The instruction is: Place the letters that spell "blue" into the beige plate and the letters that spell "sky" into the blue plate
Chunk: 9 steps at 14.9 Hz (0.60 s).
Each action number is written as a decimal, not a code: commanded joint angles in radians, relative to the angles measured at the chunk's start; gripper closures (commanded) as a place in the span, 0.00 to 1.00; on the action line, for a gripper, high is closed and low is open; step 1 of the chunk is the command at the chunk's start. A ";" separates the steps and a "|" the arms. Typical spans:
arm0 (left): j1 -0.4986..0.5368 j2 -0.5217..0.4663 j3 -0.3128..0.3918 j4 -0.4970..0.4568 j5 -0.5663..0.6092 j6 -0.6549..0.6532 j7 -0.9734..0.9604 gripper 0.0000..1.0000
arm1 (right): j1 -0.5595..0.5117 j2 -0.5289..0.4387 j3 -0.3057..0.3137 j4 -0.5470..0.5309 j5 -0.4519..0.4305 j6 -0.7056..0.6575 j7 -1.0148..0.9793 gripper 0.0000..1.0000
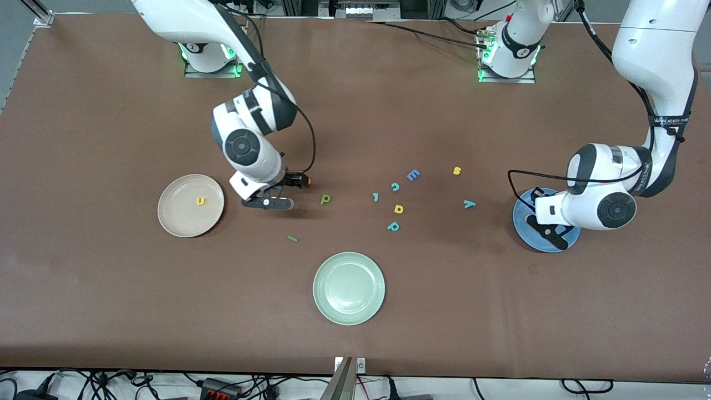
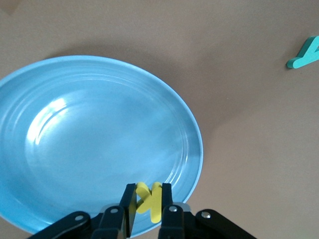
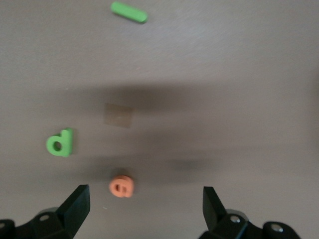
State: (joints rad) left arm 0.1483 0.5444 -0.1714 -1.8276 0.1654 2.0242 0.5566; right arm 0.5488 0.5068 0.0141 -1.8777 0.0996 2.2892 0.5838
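The beige plate (image 1: 173,221) lies toward the right arm's end with the yellow u (image 1: 200,201) in it. My right gripper (image 1: 283,192) (image 3: 144,200) hangs open low over the table beside that plate. The orange e (image 3: 121,186) (image 1: 307,181) lies on the table just ahead of its fingers. The green p (image 1: 325,198) (image 3: 61,142) and the green l (image 1: 293,239) (image 3: 129,12) lie close by. My left gripper (image 1: 547,230) (image 2: 148,191) is over the blue plate (image 1: 522,221) (image 2: 89,134), shut on the yellow k (image 2: 152,204). The teal y (image 1: 469,204) (image 2: 305,55) and the yellow s (image 1: 456,171) lie on the table.
A pale green plate (image 1: 328,305) lies nearer the front camera at mid-table. Between the arms lie a blue E (image 1: 412,175), a teal c (image 1: 395,186), a small teal letter (image 1: 376,196), a yellow letter (image 1: 398,209) and a teal p (image 1: 393,226).
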 commanded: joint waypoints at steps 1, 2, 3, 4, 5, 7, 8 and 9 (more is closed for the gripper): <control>0.001 -0.020 -0.025 -0.002 0.003 -0.015 -0.032 0.00 | 0.042 0.047 -0.005 -0.005 0.014 0.071 0.106 0.00; 0.002 -0.027 -0.046 -0.001 -0.021 -0.039 -0.061 0.00 | 0.045 0.056 -0.005 -0.005 0.014 0.081 0.138 0.00; 0.001 -0.034 -0.057 0.004 -0.047 -0.065 -0.104 0.00 | 0.055 0.062 -0.005 -0.005 0.014 0.081 0.177 0.00; -0.003 -0.043 -0.069 0.004 -0.052 -0.074 -0.145 0.00 | 0.071 0.068 -0.005 -0.005 0.014 0.079 0.209 0.01; -0.001 -0.044 -0.089 0.004 -0.053 -0.076 -0.179 0.00 | 0.079 0.070 -0.005 -0.005 0.012 0.078 0.224 0.01; -0.001 -0.043 -0.134 0.004 -0.058 -0.070 -0.289 0.00 | 0.074 0.081 -0.005 -0.005 0.014 0.078 0.228 0.04; -0.004 -0.038 -0.158 0.002 -0.060 -0.064 -0.349 0.00 | 0.076 0.090 -0.005 -0.005 0.014 0.081 0.228 0.09; -0.007 -0.035 -0.168 -0.002 -0.060 -0.050 -0.380 0.00 | 0.077 0.093 -0.005 -0.005 0.014 0.081 0.229 0.15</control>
State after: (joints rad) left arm 0.1424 0.5183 -0.3102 -1.8206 0.1207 1.9718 0.2562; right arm 0.6185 0.5928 0.0139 -1.8788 0.0999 2.3596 0.7944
